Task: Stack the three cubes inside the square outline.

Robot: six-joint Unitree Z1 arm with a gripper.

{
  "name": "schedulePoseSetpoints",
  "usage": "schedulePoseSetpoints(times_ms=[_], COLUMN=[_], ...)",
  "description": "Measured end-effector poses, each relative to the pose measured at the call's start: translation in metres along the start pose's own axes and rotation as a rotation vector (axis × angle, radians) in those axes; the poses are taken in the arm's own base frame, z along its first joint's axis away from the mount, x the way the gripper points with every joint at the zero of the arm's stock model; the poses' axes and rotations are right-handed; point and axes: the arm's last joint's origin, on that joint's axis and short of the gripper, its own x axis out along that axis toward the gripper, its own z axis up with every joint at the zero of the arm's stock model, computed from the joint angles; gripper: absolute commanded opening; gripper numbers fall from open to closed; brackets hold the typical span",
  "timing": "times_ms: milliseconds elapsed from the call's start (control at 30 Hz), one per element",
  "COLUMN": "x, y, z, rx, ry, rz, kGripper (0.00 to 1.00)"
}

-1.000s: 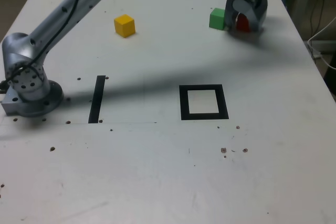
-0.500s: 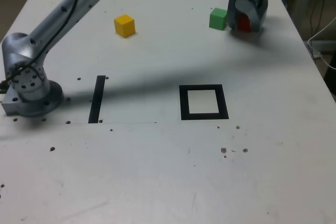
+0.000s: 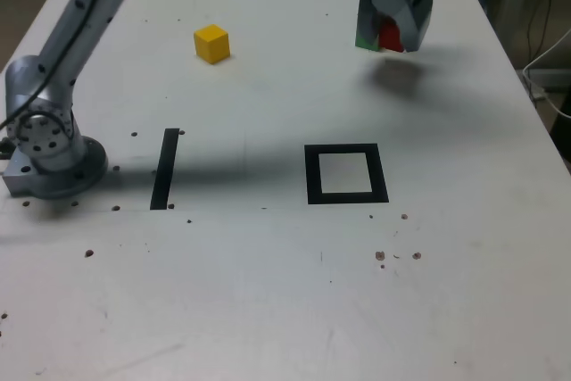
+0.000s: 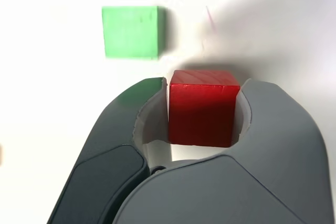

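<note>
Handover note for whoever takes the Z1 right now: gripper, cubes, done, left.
Gripper: shut on the red cube, lifted clear of the table at the far side, its shadow below it.
Green cube: on the table, mostly hidden behind the gripper in the exterior view.
Yellow cube: alone toward the exterior view's far left.
Square outline: nothing in it.
Done: red cube picked.
Left: place red in the outline, then stack the other two on it.
</note>
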Motion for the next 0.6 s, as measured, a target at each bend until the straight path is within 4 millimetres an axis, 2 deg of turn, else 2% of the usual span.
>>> schedulePoseSetpoints(times_ms=[200,400,600], x=[-0.026,-0.050,-0.066], y=[-0.051,-0.112,-0.175], z=[-0.007,-0.014,-0.045], rx=[-0.040,-0.122,-0.190], ry=[-0.009,-0.065,-0.047], rz=[0.014,0.033,0.000], kGripper=[0.16,0.16,0.13])
